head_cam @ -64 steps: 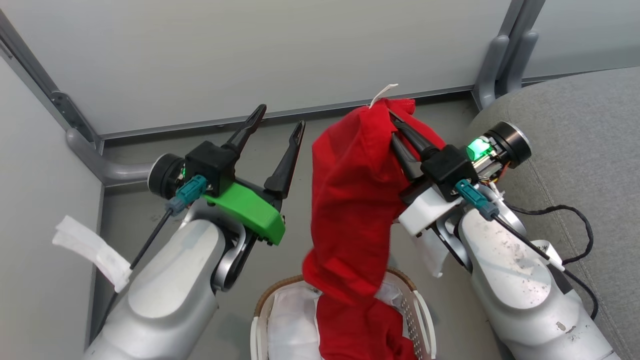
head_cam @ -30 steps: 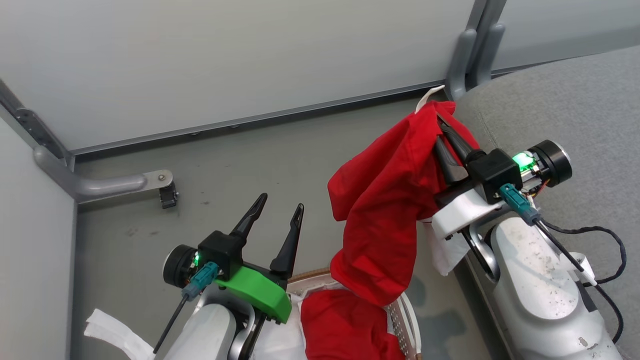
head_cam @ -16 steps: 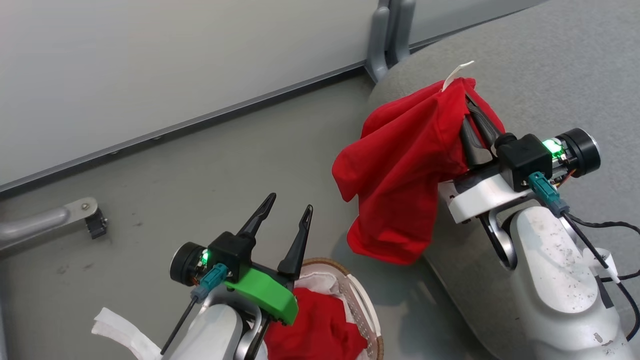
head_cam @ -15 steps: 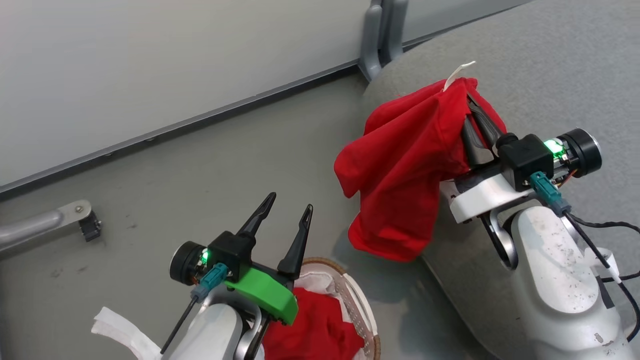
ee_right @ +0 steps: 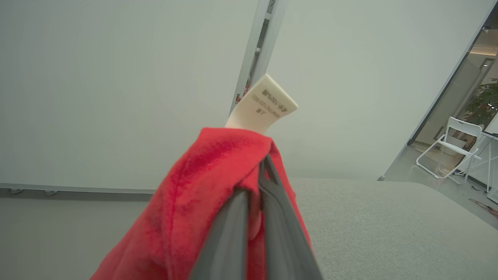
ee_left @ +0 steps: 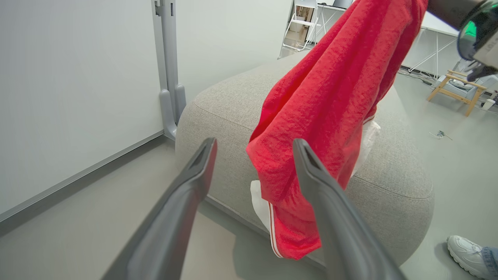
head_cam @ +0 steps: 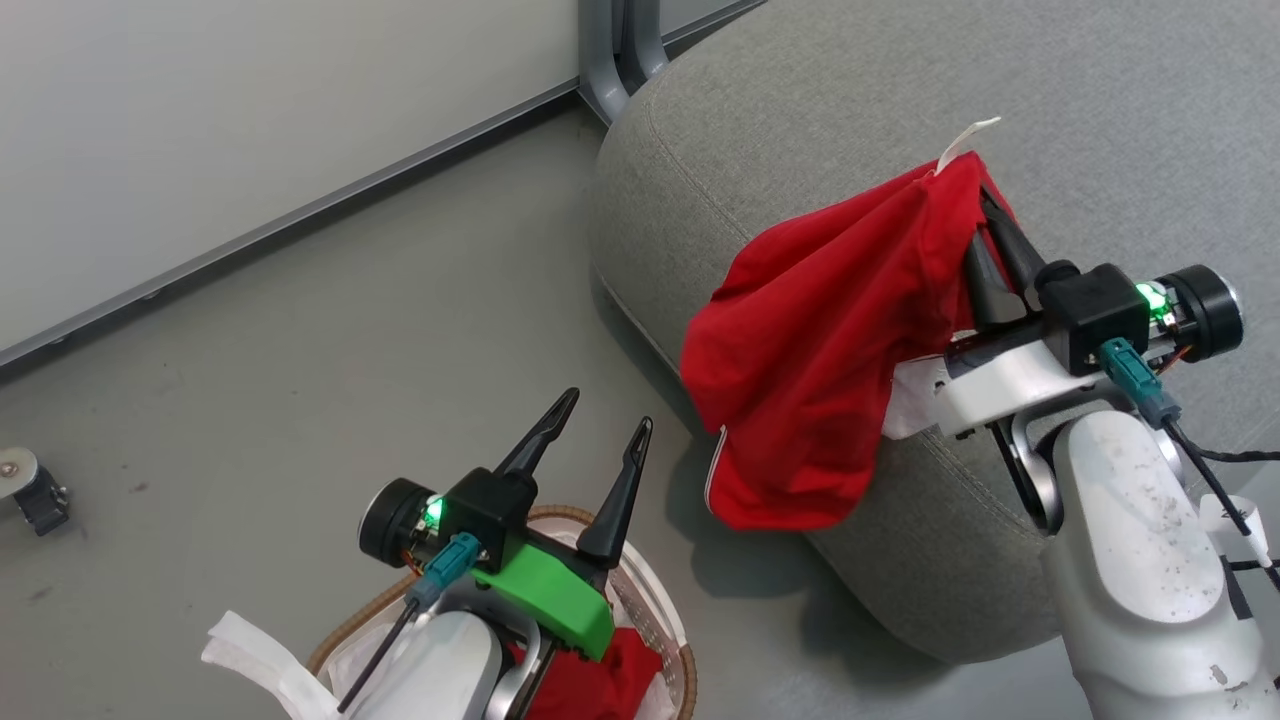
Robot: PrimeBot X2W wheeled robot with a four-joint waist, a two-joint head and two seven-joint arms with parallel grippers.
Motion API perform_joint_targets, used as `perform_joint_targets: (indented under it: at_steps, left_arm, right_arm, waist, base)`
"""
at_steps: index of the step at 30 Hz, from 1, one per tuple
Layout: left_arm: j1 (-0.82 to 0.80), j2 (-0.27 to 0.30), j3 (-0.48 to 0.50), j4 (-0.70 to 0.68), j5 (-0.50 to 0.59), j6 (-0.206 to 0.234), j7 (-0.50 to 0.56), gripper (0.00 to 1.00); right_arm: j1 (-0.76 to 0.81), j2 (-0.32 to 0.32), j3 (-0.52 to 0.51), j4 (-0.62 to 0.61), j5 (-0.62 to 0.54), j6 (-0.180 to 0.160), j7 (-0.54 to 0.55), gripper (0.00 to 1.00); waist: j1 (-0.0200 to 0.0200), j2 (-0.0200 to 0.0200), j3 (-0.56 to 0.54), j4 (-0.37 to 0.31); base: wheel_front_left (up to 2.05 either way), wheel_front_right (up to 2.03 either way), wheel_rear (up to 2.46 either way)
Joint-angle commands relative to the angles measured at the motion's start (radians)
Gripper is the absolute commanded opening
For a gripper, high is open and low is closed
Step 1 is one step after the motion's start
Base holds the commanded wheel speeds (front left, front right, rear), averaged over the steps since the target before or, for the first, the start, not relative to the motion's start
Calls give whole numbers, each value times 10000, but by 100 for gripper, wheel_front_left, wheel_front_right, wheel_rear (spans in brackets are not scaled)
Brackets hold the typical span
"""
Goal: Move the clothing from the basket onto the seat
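My right gripper [head_cam: 985,210] is shut on the top of a bright red shirt [head_cam: 820,350], with a white label [head_cam: 965,140] sticking up above the pinch. The shirt hangs over the rounded corner of the grey seat [head_cam: 800,110], and its striped hem dangles past the seat's edge. In the right wrist view the right gripper [ee_right: 264,165] pinches the red shirt [ee_right: 194,210] below the label [ee_right: 264,105]. At the bottom edge, the basket [head_cam: 668,620] holds more red clothing [head_cam: 600,690]. Above it my left gripper [head_cam: 610,410] stands open and holds nothing. The left gripper [ee_left: 255,143] faces the hanging shirt [ee_left: 330,105].
A grey partition wall with a post [head_cam: 610,40] runs behind the seat. A small caster [head_cam: 30,490] stands on the floor at the far left. A person's shoe [ee_left: 465,251] is beside the seat, and a wooden chair [ee_left: 455,89] stands farther off.
The view has swung to the right. My right gripper has carried the red shirt away from the basket and over the seat's corner. The left gripper stays open.
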State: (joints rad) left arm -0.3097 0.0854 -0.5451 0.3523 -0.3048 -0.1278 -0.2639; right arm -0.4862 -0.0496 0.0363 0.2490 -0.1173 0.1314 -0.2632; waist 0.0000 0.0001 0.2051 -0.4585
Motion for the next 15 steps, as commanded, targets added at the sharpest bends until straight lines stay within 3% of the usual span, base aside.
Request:
perform_joint_targets:
  at_steps: [1, 4, 11, 15]
  left_arm:
    - [-76, 119, -12, -59, 59, -46, -9, 100]
    - [-4, 125, -18, -128, 18, -46, -9, 100]
    - [-150, 206, -137, -432, 193, -45, -7, 100]
    - [-398, 310, -241, -632, 464, -39, -7, 100]
  right_arm:
    - [-300, -18, -150, -17, -136, -14, -24, 0]
    - [-775, -45, -403, 265, -390, -14, -24, 0]
    - [-2932, -1063, -1081, 855, -672, -14, -24, 0]
    - [-4858, -2473, -1730, 1419, -963, -14, -19, 0]
  waist:
    - [0, -1, 116, -6]
    - [0, -1, 241, 66]
    - [0, -1, 801, 515]
    - [0, -1, 1491, 977]
  base:
    - [0, 0, 0]
    - [0, 0, 0]
    - [0, 0, 0]
    - [0, 0, 0]
